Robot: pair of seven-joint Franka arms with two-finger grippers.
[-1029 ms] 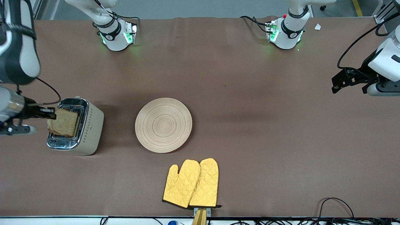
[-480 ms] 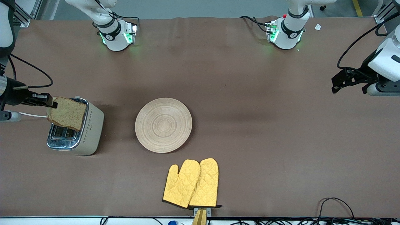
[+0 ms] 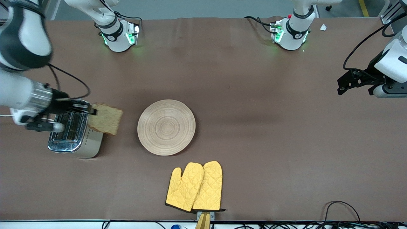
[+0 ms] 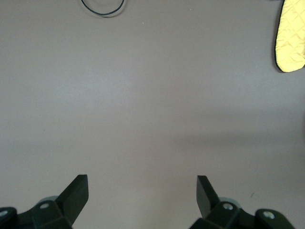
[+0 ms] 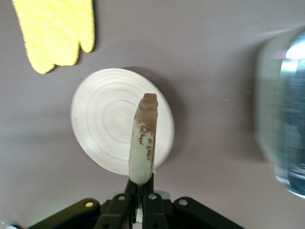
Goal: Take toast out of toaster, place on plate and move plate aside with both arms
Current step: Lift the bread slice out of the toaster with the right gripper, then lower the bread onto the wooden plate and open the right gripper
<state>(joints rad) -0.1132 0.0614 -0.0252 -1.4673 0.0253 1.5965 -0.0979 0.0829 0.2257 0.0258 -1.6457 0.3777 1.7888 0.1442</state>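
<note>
My right gripper [image 3: 90,111] is shut on the toast [image 3: 106,119], a brown square slice, and holds it in the air over the toaster's edge that faces the plate. In the right wrist view the toast [image 5: 143,143] stands edge-on between the shut fingers [image 5: 142,191], with the plate [image 5: 116,129] under it farther off. The round light wooden plate [image 3: 166,127] lies flat mid-table, apart from the toast. My left gripper [image 3: 343,83] is open and empty, waiting over bare table at the left arm's end; it also shows in the left wrist view [image 4: 141,187].
A silver and cream toaster [image 3: 76,132] stands at the right arm's end of the table. Two yellow quilted oven mitts [image 3: 194,187] lie nearer the front camera than the plate. Cables [image 3: 340,206] trail at the table's front edge.
My right gripper has lifted the toast out of the toaster slot and carried it toward the plate. The left arm has not moved.
</note>
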